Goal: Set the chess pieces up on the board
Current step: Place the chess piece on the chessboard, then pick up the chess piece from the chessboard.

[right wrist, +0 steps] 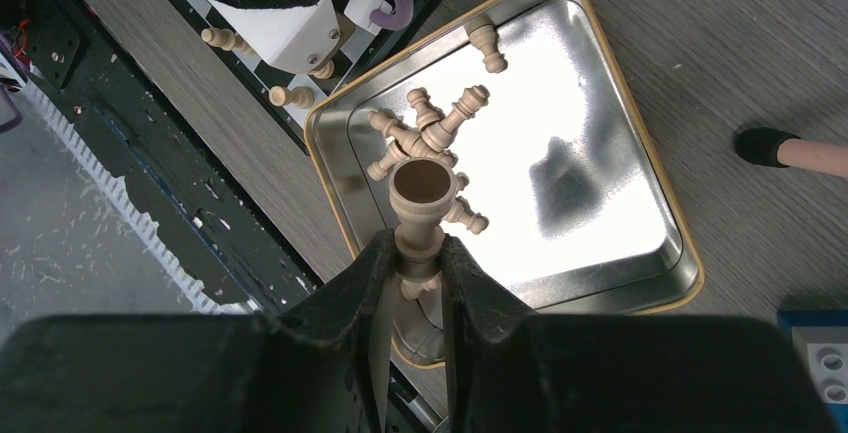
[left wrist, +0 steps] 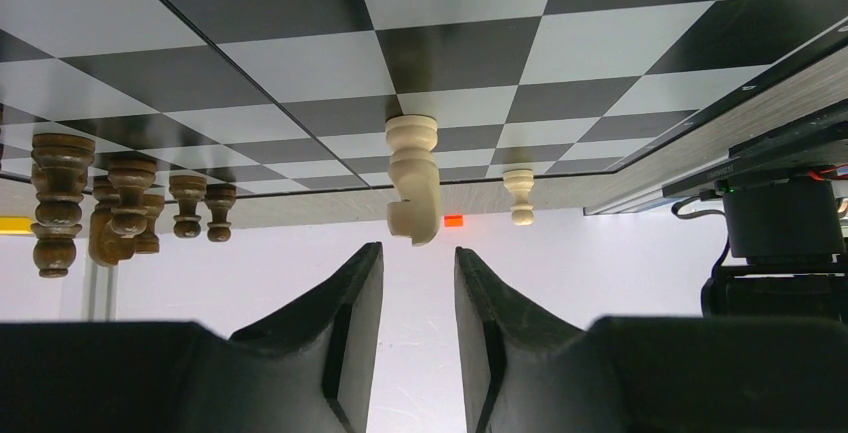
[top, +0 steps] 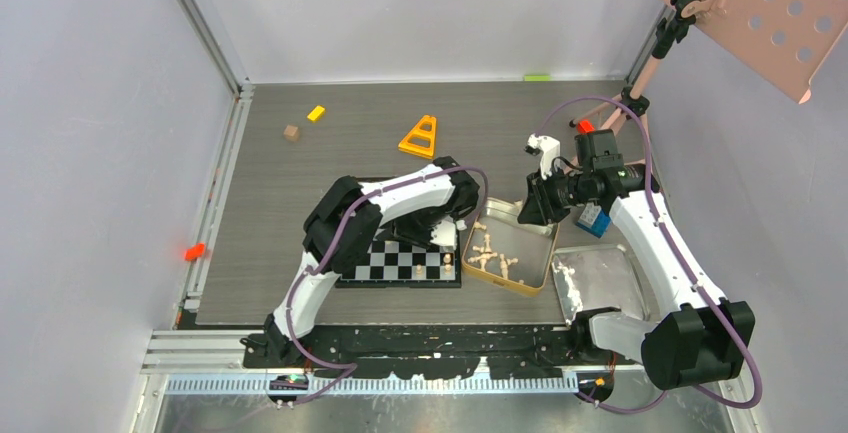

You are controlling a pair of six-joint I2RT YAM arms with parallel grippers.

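Left claw [left wrist: 418, 251], jaws apart, just behind the pale knight [left wrist: 413, 183] standing on the board [left wrist: 300, 53]: retreat straight, don't tip it. Right claw [right wrist: 410, 249] clamps a pale piece [right wrist: 421, 185] over the gold tin [right wrist: 580, 215]

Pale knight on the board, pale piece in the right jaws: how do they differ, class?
The knight stands free on the board; the held piece is clamped in the right gripper over the tin. The knight has a curved head; the held piece shows a round base. Both are pale wood.
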